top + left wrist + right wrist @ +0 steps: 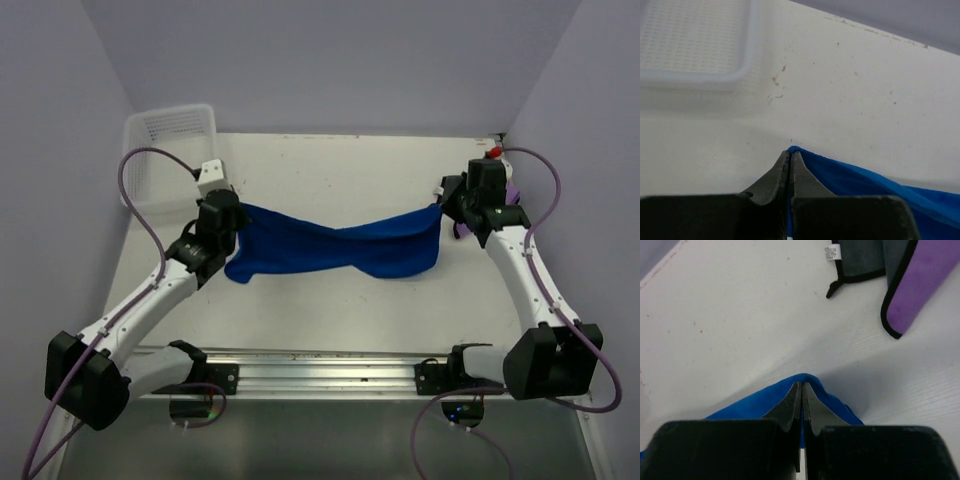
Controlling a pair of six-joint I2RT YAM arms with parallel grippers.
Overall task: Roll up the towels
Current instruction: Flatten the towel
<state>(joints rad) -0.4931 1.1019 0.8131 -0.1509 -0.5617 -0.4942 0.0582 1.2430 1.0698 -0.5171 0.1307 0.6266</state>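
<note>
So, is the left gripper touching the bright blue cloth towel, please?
Touching: the left wrist view shows the left gripper pinching the blue towel by a corner.

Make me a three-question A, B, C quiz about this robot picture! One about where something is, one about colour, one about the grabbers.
1. Where is the basket?
A. far left corner of the table
B. near right corner
C. middle
2. What colour is the stretched towel?
A. purple
B. blue
C. grey
3. The left gripper and right gripper are:
A. wide open
B. shut on the stretched towel
C. shut, empty
Answers: 1 A, the top view shows it far left. 2 B, bright blue cloth. 3 B, wrist views show both pinching its corners.
</note>
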